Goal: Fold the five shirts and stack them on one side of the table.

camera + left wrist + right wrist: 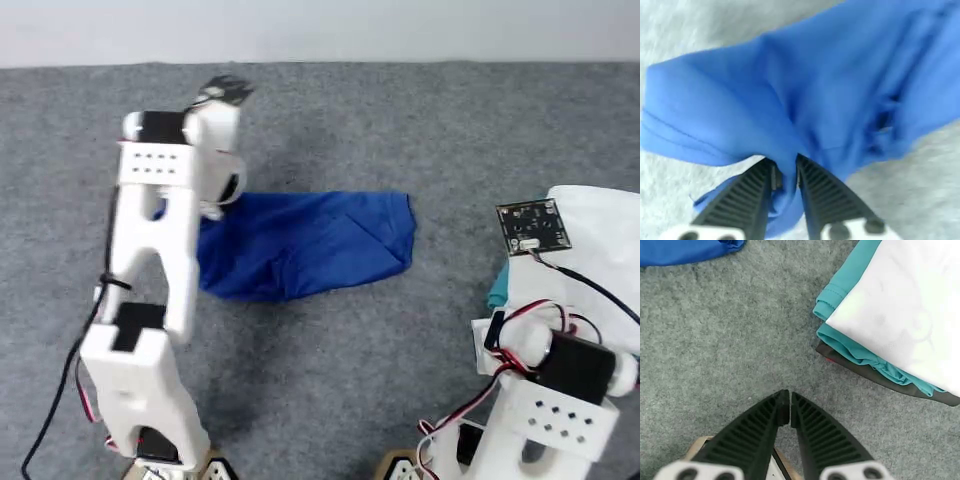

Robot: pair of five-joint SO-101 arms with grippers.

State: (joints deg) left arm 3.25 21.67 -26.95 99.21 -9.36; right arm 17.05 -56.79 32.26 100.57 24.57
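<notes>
Now, left gripper (785,167): clamped on a bunched fold of the crumpled blue cotton shirt (830,90).
Blue shirt: mid-table on grey felt (330,370); one end hidden under the left arm.
Right gripper (790,402): closed, empty.
Stack: folded white shirt (910,305) over teal shirt (832,295) and dark shirt (850,365), cut off at the frame edge.

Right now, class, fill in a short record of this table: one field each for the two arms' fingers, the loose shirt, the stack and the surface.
Left gripper: fingers shut on a bunched fold of the blue shirt
Right gripper: fingers shut, holding nothing, beside the stack
Loose shirt: the blue one, rumpled, lying apart from the stack
Stack order: white shirt on top, teal shirt under it, dark shirt at the bottom
Table: grey carpet-like cover
</notes>
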